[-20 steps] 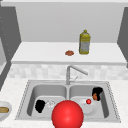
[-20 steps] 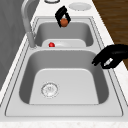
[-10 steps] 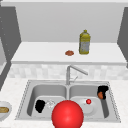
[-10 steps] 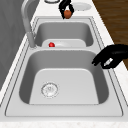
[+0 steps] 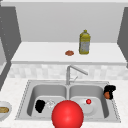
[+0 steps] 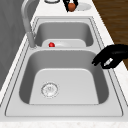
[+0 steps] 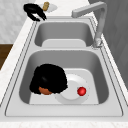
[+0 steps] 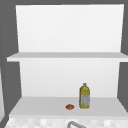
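Note:
My right hand (image 5: pixel 110 89) hangs over the right rim of the sink (image 5: pixel 113 110), shut on a small brown round thing (image 5: pixel 107 95). In the left side view the right hand (image 6: pixel 67 3) and the brown thing (image 6: pixel 71 6) sit beyond the far basin. From the right, the right hand (image 7: pixel 50 77) looms close, the brown thing (image 7: pixel 45 90) under its fingers. A white plate (image 5: pixel 83 109) in the right basin carries a small red ball (image 5: pixel 88 101). My left hand (image 5: pixel 40 105) hovers at the left basin's front rim, fingers relaxed, as the left side view shows (image 6: pixel 111 56).
A large red ball (image 5: pixel 67 115) sits in the front view's foreground. The faucet (image 5: pixel 68 75) stands between the basins. A bowl (image 5: pixel 3 110) with food rests on the left counter. On the shelf are a yellow bottle (image 5: pixel 84 42) and a small brown item (image 5: pixel 69 52).
My right hand has carried the brown thing to the right, from over the right basin to its right rim. The left hand has stayed where it was.

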### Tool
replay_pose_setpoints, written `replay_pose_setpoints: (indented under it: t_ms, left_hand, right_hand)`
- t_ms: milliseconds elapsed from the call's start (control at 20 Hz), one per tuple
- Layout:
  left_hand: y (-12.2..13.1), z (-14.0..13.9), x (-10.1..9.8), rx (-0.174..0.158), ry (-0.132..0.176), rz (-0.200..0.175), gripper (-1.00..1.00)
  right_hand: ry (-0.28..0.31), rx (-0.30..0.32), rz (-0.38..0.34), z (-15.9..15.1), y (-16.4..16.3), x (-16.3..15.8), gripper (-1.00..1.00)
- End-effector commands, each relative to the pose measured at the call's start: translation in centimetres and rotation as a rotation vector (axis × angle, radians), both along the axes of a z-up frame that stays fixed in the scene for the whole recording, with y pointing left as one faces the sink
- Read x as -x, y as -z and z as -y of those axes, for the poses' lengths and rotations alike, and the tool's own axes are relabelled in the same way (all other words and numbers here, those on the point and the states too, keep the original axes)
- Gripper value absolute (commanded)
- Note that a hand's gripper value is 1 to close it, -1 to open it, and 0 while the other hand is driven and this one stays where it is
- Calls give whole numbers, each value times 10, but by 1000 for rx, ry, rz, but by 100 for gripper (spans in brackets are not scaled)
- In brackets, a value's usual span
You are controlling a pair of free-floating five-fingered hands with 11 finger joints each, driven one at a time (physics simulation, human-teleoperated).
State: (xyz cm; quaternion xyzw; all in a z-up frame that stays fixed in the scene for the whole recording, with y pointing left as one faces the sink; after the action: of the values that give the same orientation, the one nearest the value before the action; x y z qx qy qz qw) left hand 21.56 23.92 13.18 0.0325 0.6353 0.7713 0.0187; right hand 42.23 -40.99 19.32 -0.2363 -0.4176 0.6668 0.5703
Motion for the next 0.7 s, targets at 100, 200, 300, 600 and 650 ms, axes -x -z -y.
replay_pose_setpoints:
  t_ms: [100,200,300,600,650]
  left_hand:
    - [0,0,0,0,0,0,0]
    - [0,0,0,0,0,0,0]
    - [0,0,0,0,0,0,0]
    - [0,0,0,0,0,0,0]
    - [0,0,0,0,0,0,0]
  right_hand:
    - [0,-34,-1,35,-16,11,100]
    - [0,-39,-1,47,-20,14,100]
    - [-1,-43,-4,59,-24,18,100]
    - [-1,-53,-12,97,-32,25,100]
    - [-1,-53,-13,103,-33,27,100]
